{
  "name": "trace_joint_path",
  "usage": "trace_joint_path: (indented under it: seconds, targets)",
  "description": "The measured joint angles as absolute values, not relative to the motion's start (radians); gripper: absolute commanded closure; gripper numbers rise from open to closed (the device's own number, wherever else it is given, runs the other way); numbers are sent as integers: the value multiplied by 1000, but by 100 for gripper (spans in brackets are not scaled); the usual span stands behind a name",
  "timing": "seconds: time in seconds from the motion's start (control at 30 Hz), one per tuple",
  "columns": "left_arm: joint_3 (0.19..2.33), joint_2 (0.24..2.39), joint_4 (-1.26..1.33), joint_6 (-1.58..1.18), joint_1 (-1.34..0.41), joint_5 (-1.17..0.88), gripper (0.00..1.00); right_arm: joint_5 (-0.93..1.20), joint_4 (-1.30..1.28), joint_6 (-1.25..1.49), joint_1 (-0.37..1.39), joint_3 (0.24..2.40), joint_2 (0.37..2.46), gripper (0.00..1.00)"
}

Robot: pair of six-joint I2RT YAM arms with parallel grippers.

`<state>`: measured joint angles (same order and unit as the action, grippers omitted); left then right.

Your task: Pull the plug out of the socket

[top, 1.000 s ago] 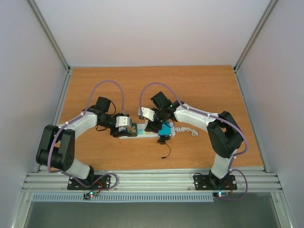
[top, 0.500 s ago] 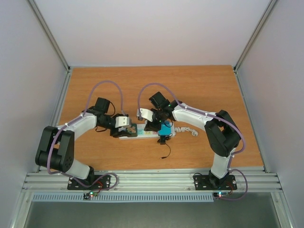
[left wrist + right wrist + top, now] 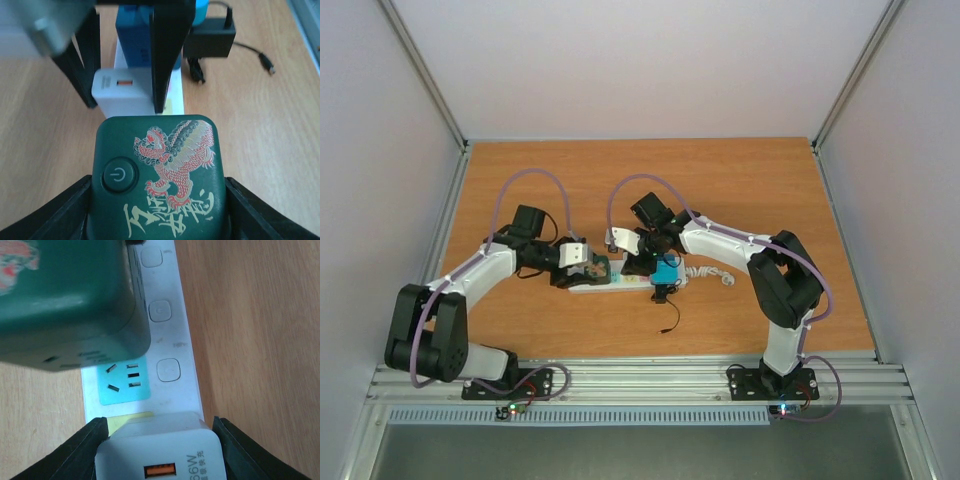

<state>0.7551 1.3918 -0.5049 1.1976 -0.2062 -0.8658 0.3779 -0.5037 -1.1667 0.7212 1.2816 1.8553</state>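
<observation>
Centrally on the wooden table (image 3: 740, 190) lies the socket (image 3: 615, 286), a white strip running left to right between the two arms. Near its left end, the left gripper (image 3: 157, 192) presses its fingers against both sides of a dark green plug (image 3: 165, 165) with a dragon print, and just beside it the right gripper (image 3: 159, 440) pinches a white charger (image 3: 160, 455). Farther right, a blue plug (image 3: 668, 272) sits on the strip, with a black adapter (image 3: 663, 293) at its near edge.
</observation>
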Motion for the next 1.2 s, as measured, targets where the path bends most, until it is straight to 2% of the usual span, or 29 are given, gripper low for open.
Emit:
trace_joint_path:
  seconds: [0.23, 0.37, 0.57, 0.7, 0.83, 0.93, 1.2]
  targets:
    - [814, 1428, -539, 1181, -202, -966, 71, 374, -504, -1165, 722, 1282, 1856, 74]
    - [826, 1431, -566, 1184, -183, -983, 72, 374, -504, -1163, 722, 1282, 1856, 70]
    - [876, 1435, -640, 1213, -86, -984, 72, 374, -510, -1152, 722, 1288, 1856, 58]
    - [890, 1431, -625, 1197, -13, -958, 72, 373, -524, -1137, 722, 1299, 1856, 39]
    - [898, 1418, -587, 1149, 34, -871, 72, 375, -546, -1108, 723, 1333, 1863, 24]
    - [931, 1418, -551, 1115, 51, -787, 71, 387, -547, -1081, 724, 1385, 1864, 18]
    - [1055, 1479, -438, 1100, 72, -490, 70, 420, -546, -1030, 725, 1473, 1863, 15]
